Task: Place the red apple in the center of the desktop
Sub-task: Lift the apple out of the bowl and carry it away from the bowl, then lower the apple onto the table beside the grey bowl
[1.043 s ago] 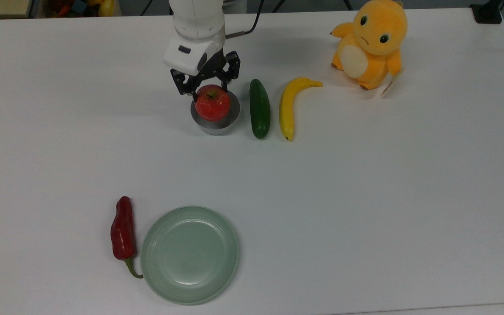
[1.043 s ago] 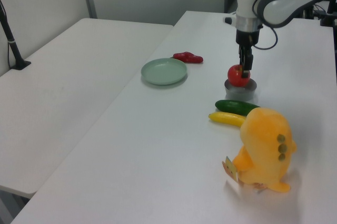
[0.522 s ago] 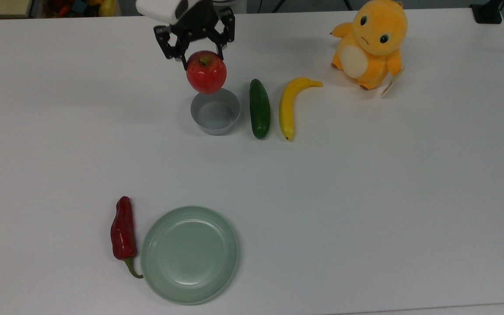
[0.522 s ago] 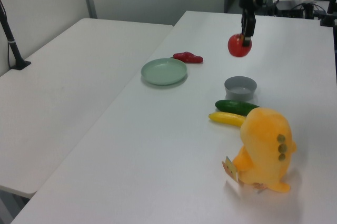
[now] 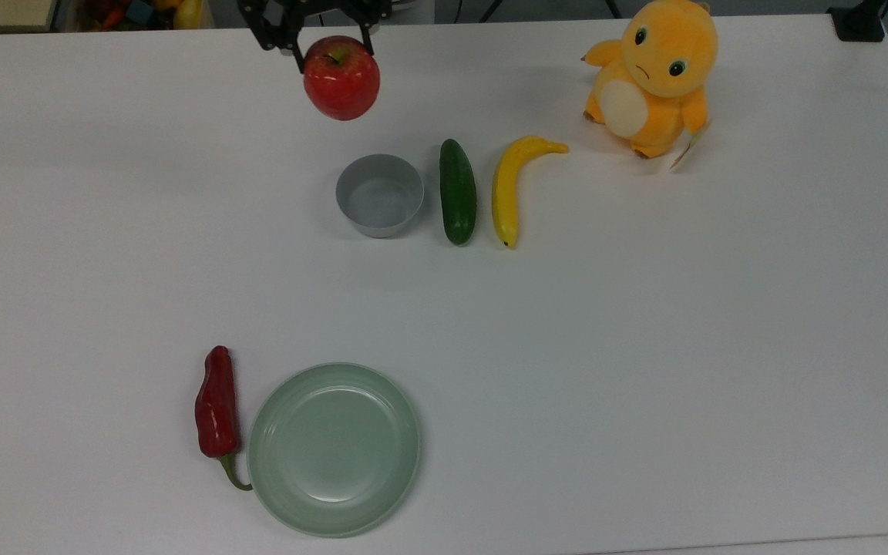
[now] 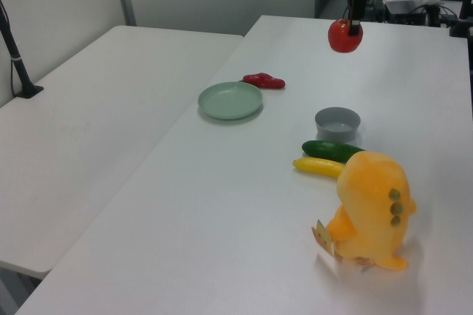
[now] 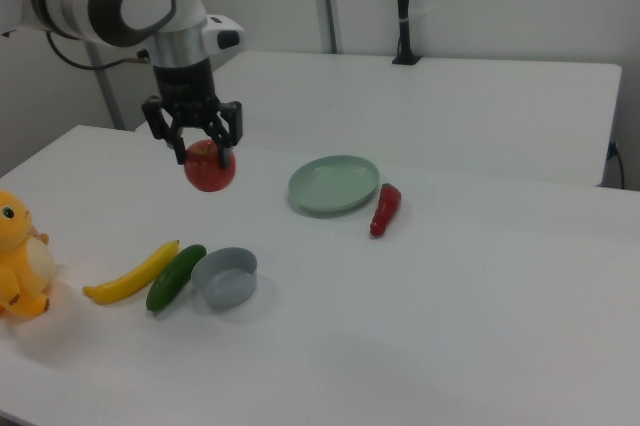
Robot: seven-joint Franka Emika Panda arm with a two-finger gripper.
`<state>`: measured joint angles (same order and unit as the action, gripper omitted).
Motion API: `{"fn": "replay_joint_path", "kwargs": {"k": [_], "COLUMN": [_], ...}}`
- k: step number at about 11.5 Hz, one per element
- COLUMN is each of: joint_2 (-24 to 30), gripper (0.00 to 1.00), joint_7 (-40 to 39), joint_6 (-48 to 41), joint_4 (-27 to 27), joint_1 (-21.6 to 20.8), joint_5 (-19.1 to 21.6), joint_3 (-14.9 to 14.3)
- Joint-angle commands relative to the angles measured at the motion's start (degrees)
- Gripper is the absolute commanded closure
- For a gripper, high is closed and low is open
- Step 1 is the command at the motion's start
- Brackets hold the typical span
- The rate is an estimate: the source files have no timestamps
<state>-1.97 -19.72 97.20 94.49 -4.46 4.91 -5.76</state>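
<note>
The red apple (image 5: 342,78) (image 6: 345,35) (image 7: 210,168) hangs high in the air, with my gripper (image 5: 330,46) (image 7: 202,149) shut on its top from above. It is well above the white desktop (image 5: 644,324) (image 6: 244,204) (image 7: 450,316), up and a little to the top view's left of the small grey bowl (image 5: 379,194) (image 6: 337,123) (image 7: 226,277), which now holds nothing.
Beside the bowl lie a green cucumber (image 5: 457,191) and a yellow banana (image 5: 512,188). An orange plush toy (image 5: 650,77) sits at the top view's upper right. A pale green plate (image 5: 334,449) and a dark-red chili pepper (image 5: 216,405) lie near the top view's bottom edge.
My gripper has lifted the apple out of the grey bowl and raised it high, drifting toward the top view's upper left. The bowl stays in place.
</note>
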Motion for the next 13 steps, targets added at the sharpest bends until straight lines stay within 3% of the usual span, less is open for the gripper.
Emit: {"fn": "replay_joint_path", "kwargs": {"k": [1,4,7,13], "joint_2": [-2.3,-7.9,-12.8,-21.0], "gripper": [0.84,0.84,0.84,0.84], "joint_7": [-0.5,-4.7,-5.2,-3.6], "joint_6": [-1.8,-1.1,8.2,21.3], "joint_4": [-2.5,-5.3,-4.8,-0.9], "joint_1": [0.1,0.8,1.6,0.7], "joint_5": [1.0,1.1,1.9,7.7], "joint_3": [-5.8,-10.8,-10.9,-10.0]}}
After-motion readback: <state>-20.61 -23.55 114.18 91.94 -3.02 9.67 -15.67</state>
